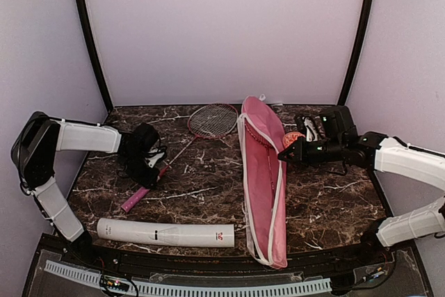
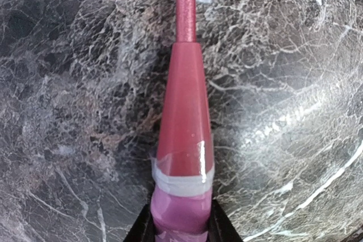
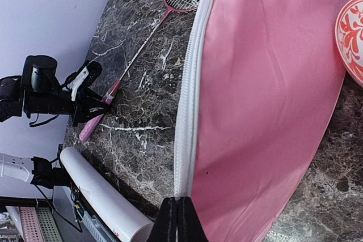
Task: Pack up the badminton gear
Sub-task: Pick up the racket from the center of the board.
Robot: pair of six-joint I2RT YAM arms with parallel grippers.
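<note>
A red-framed racket [image 1: 212, 120] lies on the marble table, its pink handle [image 1: 135, 199] pointing to the near left. My left gripper [image 1: 149, 163] is shut on that handle; in the left wrist view the handle [image 2: 184, 111] runs up from between my fingers [image 2: 182, 228]. The long pink bag [image 1: 264, 179] lies lengthwise at centre. My right gripper [image 1: 285, 154] is shut on the bag's white zipper edge [image 3: 190, 111], as the right wrist view [image 3: 181, 207] shows. A red frame [image 1: 254, 137] shows inside the bag's opening. The white tube [image 1: 167, 232] lies at the front left. No shuttlecocks show clearly.
A red-and-white patterned bowl [image 3: 349, 32] sits right of the bag, beside my right arm [image 1: 293, 138]. The tube [image 3: 102, 194] lies along the table's front edge. Dark frame posts and pale walls enclose the table on three sides.
</note>
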